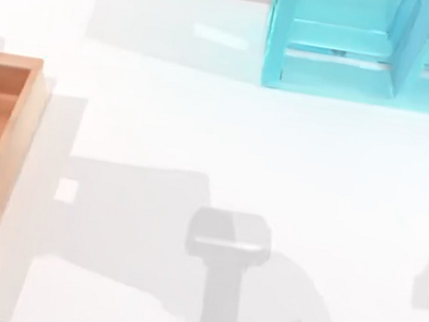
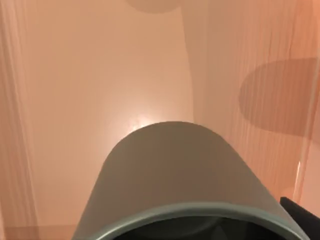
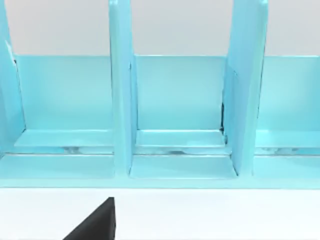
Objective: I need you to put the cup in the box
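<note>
Top view: white worktop (image 1: 203, 127) is the biggest thing. Next is the cyan shelf unit (image 1: 363, 46) at the far edge toward the right corner, then the box (image 1: 13, 145) against the left edge, tan rim around an orange-brown inside. Left wrist view: the cup (image 2: 170, 170), small, olive-grey, no handle, sits right in front of the cam w/ the box floor all round it, so it's inside the box outline. Can't tell if its base touches the floor or hangs above it. Left gripper (image 2: 302, 212) shows as a dark sliver beside the cup's rim; can't tell whether it's clamped or apart. Right gripper (image 3: 95, 225) is parked facing the shelf unit, state also can't tell. Risks, as I judge them: if the cup is let go off the floor it could drop, tip and roll to a wall. If the retreat isn't straight up, the gripper may snag the rim and knock the cup over. Matte tapered sides could also slip early.
</note>
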Motion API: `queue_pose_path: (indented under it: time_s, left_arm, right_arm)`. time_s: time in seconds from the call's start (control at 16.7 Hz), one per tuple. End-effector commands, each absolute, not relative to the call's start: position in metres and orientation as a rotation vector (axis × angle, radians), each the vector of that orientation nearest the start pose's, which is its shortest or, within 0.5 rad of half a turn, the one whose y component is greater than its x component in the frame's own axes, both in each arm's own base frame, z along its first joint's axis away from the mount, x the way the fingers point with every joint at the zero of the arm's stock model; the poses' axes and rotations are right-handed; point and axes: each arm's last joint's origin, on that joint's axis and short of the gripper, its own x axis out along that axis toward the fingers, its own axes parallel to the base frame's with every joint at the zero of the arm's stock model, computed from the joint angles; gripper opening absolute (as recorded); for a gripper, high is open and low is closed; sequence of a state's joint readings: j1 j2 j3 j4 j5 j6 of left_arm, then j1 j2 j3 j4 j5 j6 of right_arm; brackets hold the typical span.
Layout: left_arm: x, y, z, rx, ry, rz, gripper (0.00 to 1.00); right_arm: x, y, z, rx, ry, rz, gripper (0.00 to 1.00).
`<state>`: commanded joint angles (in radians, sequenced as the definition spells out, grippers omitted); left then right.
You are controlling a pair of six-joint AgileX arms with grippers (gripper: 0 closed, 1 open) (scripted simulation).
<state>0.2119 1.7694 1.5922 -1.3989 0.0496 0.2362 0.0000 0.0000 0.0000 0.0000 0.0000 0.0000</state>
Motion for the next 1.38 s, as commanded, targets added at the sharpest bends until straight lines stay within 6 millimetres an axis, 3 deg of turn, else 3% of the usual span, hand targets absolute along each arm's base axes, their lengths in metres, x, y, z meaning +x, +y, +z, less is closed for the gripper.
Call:
queue_pose_path:
  time_s: [0.36,0.66,1.38]
  left_arm:
    - [0.321,0.077,0.224,-0.024,1.561,-0.052,0.0]
    - [0.32,0.078,0.217,-0.024,1.563,-0.055,0.0]
    - [0.32,0.078,0.217,-0.024,1.563,-0.055,0.9]
  right_arm:
    - [0.106,-0.001,0.16,0.0,0.0,0.0,1.0]
    - [0.106,-0.001,0.16,0.0,0.0,0.0,1.0]
    - [0.106,-0.001,0.16,0.0,0.0,0.0,1.0]
